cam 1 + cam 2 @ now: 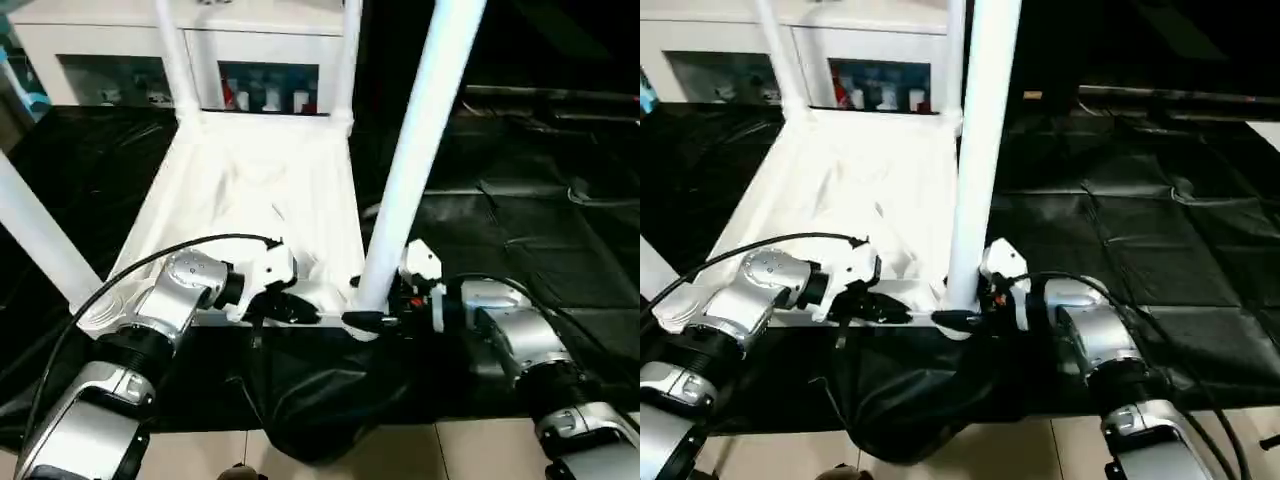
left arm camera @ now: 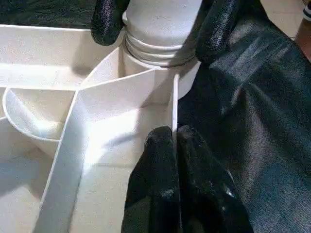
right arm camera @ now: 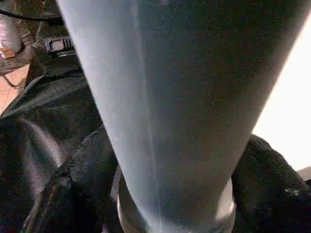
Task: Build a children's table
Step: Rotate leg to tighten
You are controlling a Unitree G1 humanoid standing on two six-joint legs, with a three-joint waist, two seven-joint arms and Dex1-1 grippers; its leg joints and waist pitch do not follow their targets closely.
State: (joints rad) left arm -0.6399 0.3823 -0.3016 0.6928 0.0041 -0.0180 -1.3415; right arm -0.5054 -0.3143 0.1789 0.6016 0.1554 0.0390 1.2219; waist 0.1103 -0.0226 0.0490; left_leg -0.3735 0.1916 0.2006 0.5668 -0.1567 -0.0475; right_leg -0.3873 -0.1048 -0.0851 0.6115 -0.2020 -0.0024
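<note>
Black sheet (image 1: 1160,250) on worktable – tabletop (image 1: 270,190) atop

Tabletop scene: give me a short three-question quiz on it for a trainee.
1. True or false: the tabletop lies with its underside up.
2. How many legs stand upright at its corners?
3. What does the right gripper clasp? A: the base of the nearest leg. B: the rim. C: the black sheet.
Key: 1 true; 2 four; 3 A.
</note>
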